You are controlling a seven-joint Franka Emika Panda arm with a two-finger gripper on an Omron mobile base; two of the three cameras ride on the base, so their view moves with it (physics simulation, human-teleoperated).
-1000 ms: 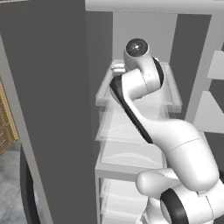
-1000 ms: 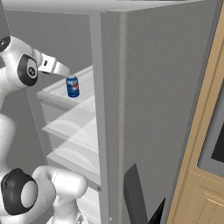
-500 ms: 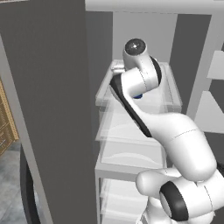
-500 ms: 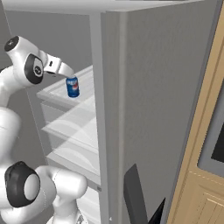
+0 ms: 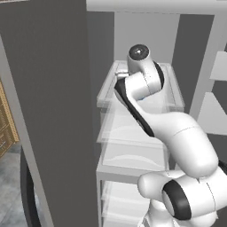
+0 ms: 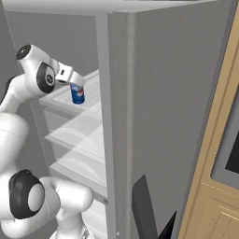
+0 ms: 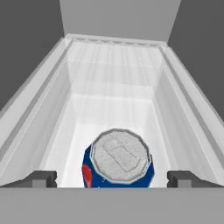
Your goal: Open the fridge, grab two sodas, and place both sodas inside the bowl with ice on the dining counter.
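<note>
Inside the tall grey fridge (image 6: 158, 107), on a white translucent upper shelf (image 7: 113, 109), a small blue cylindrical soda can (image 7: 117, 164) with a red and white label and a silver top stands upright near the shelf's front edge. From the right base view the same can (image 6: 77, 94) stands just beneath the end of the white robot arm (image 6: 32, 77), which reaches into the fridge from the left. Seen through the hand camera, the two-finger gripper (image 7: 111, 178) is released, its jaws spread wide: one dark fingertip (image 7: 41, 178) sits to the left of the can and the other to the right, each standing clear of the can's sides with a gap between. The can's silver lid faces the hand camera, so the hand looks down on it from above. Further white shelves (image 5: 133, 146) stack below the one bearing the can. At the left base view's left side, the grey fridge door (image 5: 48, 111) stands swung open. Along the right edge of the right base view, a light wood cabinet (image 6: 219, 186) stands beside the fridge, and a long curved black handle (image 6: 144, 210) shows at the bottom.
</note>
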